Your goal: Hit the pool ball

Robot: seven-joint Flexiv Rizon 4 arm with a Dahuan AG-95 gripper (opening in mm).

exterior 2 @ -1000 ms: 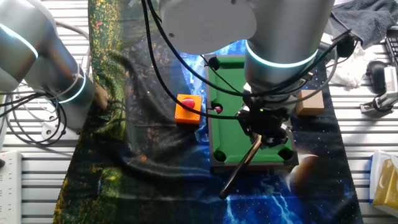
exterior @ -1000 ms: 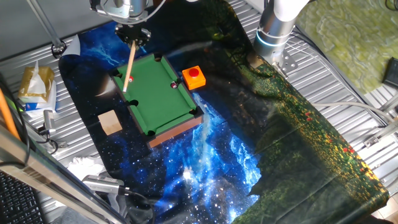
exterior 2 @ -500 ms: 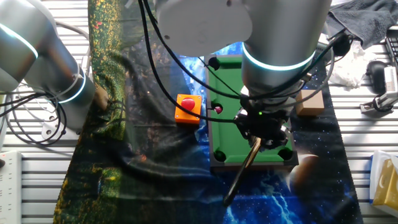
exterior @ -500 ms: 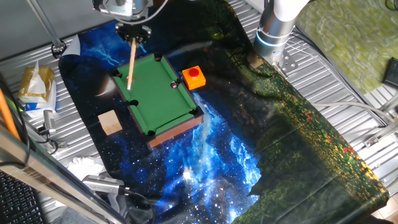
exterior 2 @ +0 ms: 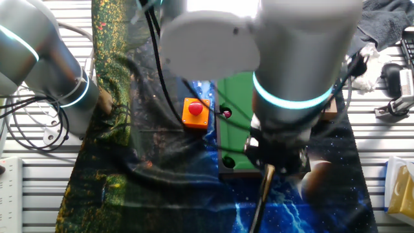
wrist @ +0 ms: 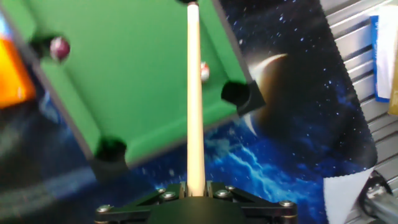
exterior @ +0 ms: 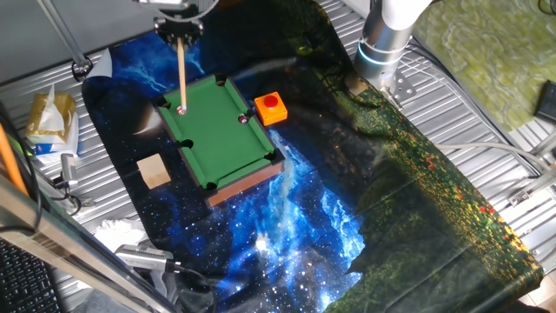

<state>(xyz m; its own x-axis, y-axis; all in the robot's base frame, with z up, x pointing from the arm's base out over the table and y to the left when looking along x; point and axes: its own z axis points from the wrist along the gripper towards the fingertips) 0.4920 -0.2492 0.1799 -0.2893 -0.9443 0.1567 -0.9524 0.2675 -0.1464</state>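
Gripper (wrist: 194, 190) clamped on long pale wooden cue stick (wrist: 194, 93). Tiny red ball with white spot (wrist: 204, 71) sits on the green felt mini pool table (wrist: 130, 81), just beside the cue shaft, near a corner pocket. Risk: the tip passes alongside and misses.

Hand view: tool (wrist: 194, 198) cut by bottom edge, fingertips not seen; wooden cue (wrist: 194, 99) runs ahead of it, tip cut by top edge. Pool ball (wrist: 204, 71) just right of cue, partly hidden behind it. Orange button base (wrist: 11, 68) far left, blurred, cropped. Other fixed view: arm's wrist hides most of green pool table (exterior 2: 234, 123); picture blurred around tool (exterior 2: 275, 169).
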